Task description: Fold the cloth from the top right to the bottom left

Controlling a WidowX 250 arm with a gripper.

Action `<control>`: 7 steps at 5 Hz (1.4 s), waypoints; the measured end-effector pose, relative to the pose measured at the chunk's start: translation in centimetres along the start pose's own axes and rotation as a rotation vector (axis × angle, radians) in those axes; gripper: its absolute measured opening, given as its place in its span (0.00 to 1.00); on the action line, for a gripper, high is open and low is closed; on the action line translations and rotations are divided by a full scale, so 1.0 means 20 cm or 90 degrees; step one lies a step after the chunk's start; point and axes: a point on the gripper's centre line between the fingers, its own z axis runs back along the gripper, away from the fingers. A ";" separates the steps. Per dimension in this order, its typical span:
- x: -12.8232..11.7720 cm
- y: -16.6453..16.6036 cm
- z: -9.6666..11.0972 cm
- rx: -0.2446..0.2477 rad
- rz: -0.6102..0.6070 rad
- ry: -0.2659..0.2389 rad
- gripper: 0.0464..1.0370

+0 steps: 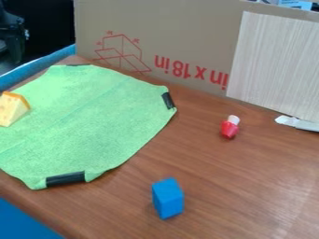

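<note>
A green cloth (93,116) is lying spread across the left of a wooden bench (230,186), its left side running out of frame and black strips marking its top, right and bottom edges. A toy cheese wedge (12,109) is sitting on it. Bare wood is separating its right side from a red-and-white toy (230,128) and a blue block (168,198). The black pincer (14,36) is hanging at upper left, its opening and any grip impossible to tell.
</note>
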 end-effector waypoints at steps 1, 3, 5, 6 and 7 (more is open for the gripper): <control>-0.03 -0.01 -0.05 -0.002 0.003 0.019 0.96; -0.07 -0.25 -0.14 -0.010 0.027 -0.004 0.96; -0.06 -0.63 -0.14 0.007 0.065 -0.066 0.96; -0.05 -0.84 -0.15 -0.001 0.053 -0.064 0.96; -0.04 -1.02 -0.18 -0.017 0.040 -0.070 0.96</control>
